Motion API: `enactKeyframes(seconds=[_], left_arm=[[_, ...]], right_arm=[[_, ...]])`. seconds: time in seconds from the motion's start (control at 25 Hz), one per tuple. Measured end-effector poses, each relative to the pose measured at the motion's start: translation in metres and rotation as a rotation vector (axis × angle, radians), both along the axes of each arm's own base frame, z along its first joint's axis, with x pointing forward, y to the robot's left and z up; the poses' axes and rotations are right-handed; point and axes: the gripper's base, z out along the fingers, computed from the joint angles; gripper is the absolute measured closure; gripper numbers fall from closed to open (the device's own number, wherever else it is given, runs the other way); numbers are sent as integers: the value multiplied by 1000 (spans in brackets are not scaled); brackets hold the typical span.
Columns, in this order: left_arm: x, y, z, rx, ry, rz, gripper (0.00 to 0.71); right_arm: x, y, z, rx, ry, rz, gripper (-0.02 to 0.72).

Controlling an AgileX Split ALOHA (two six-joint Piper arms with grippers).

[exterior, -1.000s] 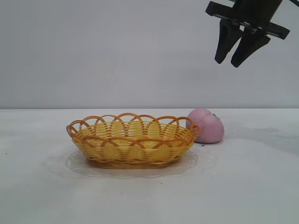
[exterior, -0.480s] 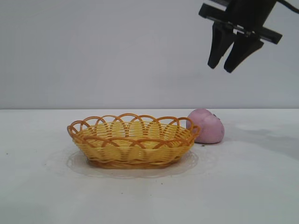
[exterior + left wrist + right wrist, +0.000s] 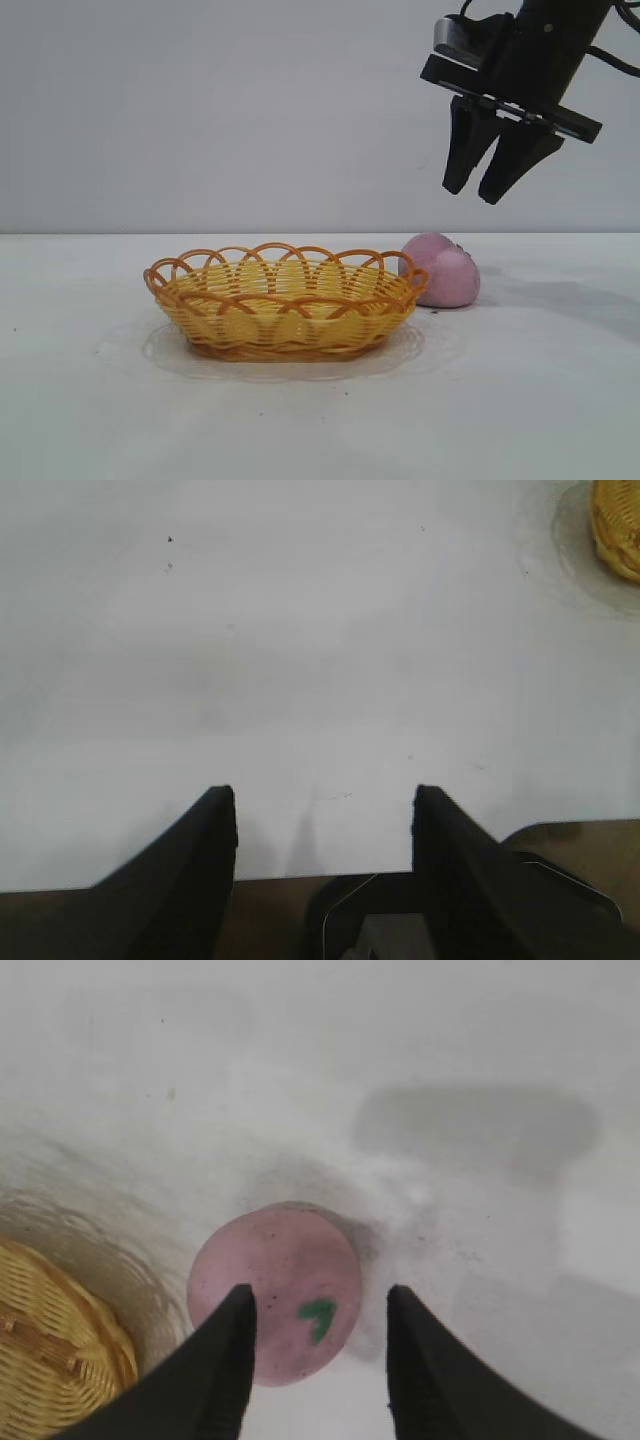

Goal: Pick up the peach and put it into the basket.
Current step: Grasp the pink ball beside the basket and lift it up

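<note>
From outside, the right gripper (image 3: pixel 481 192) is hanging in the air above the peach (image 3: pixel 442 270), well clear of it, its dark fingers pointing down, parted and holding nothing. The peach is sitting on the white table (image 3: pixel 540 400) just beside the basket (image 3: pixel 283 302), at that basket's right end; whether the two are touching cannot be told.

In the left wrist view, the left gripper (image 3: pixel 324 805) is standing with fingers apart over bare table (image 3: pixel 300 650), and an edge of the basket (image 3: pixel 618 525) is showing far off.

In the right wrist view, the gripper (image 3: pixel 318 1305) is framing the peach (image 3: pixel 273 1285) between its spread fingertips, with the basket (image 3: pixel 55 1350) close alongside.
</note>
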Motion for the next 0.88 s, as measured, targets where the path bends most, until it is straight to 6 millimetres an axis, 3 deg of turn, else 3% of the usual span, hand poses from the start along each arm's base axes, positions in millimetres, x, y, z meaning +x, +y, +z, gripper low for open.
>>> enactKeyframes(seconds=[0.24, 0.56, 0.88], left_arm=[[-14, 1, 4, -17, -95, -2, 362], [-49, 3, 7, -40, -319, -5, 362], [-55, 1, 5, -40, -342, -41, 362]], right_arm=[[-1, 0, 0, 3, 7, 1, 422], [-1, 2, -7, 13, 46, 4, 422], [-9, 29, -29, 4, 105, 68, 422]])
